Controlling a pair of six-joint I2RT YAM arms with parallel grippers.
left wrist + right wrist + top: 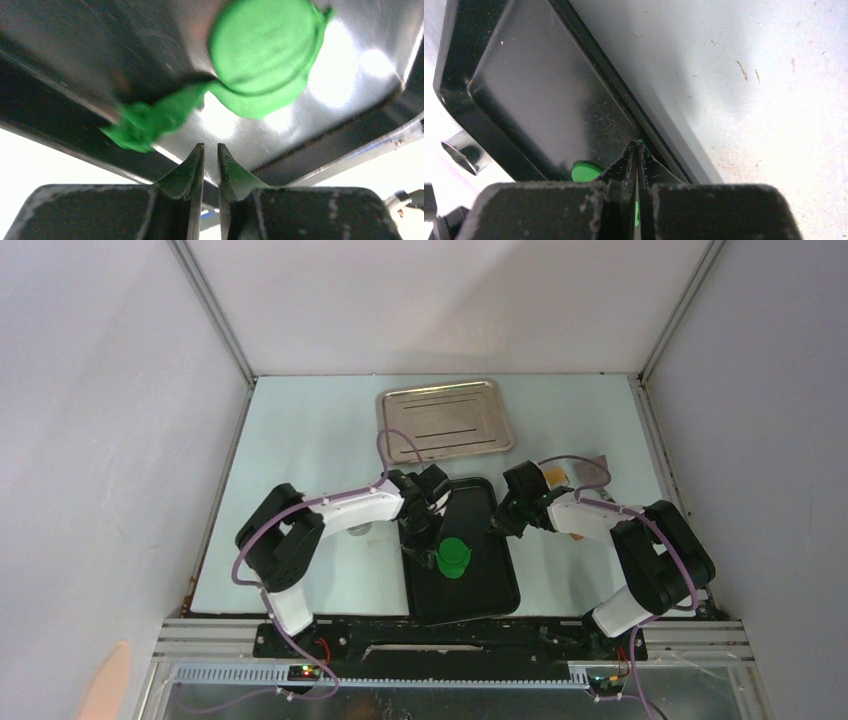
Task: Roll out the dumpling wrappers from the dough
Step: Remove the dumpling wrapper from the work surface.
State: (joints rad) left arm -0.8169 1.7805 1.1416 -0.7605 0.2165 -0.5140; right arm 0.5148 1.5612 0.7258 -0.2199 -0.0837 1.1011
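The dough (452,557) is a bright green flattened piece lying in the black tray (482,592). In the left wrist view a round disc, the dumpling wrapper (265,42), lies on the tray floor. A ragged green strip (145,122) trails off it toward the tray wall. My left gripper (210,146) hovers just short of that strip, its jaws a narrow gap apart with nothing between them. My right gripper (637,142) is shut over the tray's right rim (659,145), with a green speck at its tip. An edge of the dough (583,171) shows beside it.
A silver metal tray (445,420) lies at the back of the table. A tan and grey object (578,472) sits behind the right arm. A small metal cylinder (461,152) stands left of the black tray, under the left arm. White walls enclose the table.
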